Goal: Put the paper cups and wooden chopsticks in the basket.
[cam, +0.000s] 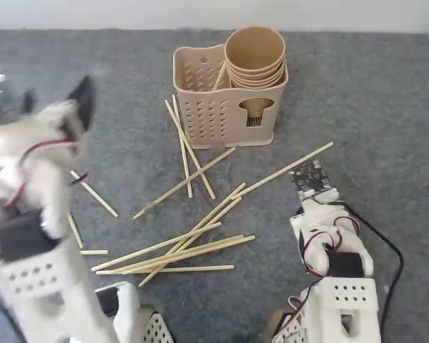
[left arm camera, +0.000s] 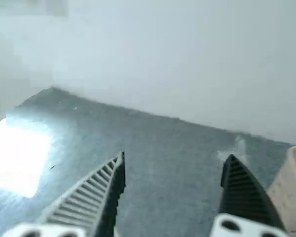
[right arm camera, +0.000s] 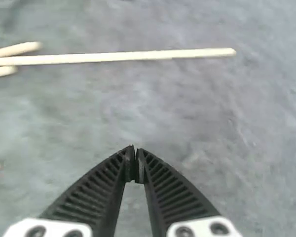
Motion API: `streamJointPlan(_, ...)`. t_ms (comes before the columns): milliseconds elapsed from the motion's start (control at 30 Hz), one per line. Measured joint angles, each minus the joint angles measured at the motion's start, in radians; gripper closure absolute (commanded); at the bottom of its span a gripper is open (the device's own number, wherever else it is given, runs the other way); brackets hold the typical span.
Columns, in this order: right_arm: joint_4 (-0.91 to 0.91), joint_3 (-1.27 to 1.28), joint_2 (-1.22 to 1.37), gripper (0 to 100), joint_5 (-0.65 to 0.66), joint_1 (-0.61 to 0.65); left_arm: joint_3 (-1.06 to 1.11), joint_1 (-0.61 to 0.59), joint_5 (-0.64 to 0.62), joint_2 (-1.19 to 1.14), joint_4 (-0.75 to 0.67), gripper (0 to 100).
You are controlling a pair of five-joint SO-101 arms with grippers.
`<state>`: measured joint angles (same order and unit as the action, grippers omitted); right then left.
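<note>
Wooden chopsticks (cam: 179, 250) lie fanned across the grey mat (cam: 386, 107) before the basket (cam: 214, 118), long axes mostly slanting toward it, paper cups (cam: 255, 53) already stacked upright inside, bare mat open on both flanks, where the left gripper (left arm camera: 176, 158) gapes wide and the right gripper (right arm camera: 135, 152) has its fingers (right arm camera: 103, 192) pressed together, empty.

Bench (cam: 386, 93): grey cloth covering, matt, coarsely napped. Basket (cam: 214, 114): beige plastic, smooth, faintly satin, with perforated walls. Paper cups (cam: 255, 53): brown paper, matt. Wooden chopsticks (cam: 200, 248): pale bare wood, unvarnished. Left pincer (left arm camera: 176, 165) and right pincer (right arm camera: 135, 165): black matt plastic, ribbed inner faces, on white plastic mounts.
</note>
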<state>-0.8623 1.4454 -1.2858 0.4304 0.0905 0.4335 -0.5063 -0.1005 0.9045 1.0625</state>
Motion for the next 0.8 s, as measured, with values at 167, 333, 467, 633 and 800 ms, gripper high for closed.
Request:
streamJointPlan(167, -0.173, -0.160, 0.000, 91.0, 0.000, 0.176, 0.018, -0.276, 0.023, 0.012, 0.064, 70)
streamJointPlan(333, -0.190, -0.230, 0.002, 88.0, 0.002, 0.367, 0.175, -0.479, 0.054, 0.017, -0.031, 70)
streamJointPlan(467, -0.094, -0.256, 0.117, 88.0, 0.054, 0.463, 0.319, -0.638, 0.054, 0.017, -0.221, 70)
streamJointPlan(633, -0.020, -0.457, 0.445, 88.0, 0.060, 0.512, 0.390, -0.778, 0.054, 0.011, -0.377, 70)
streamJointPlan(800, 0.051, -0.724, 0.855, 87.6, 0.101, 0.560, 0.336, -0.864, 0.054, -0.132, -0.442, 70)
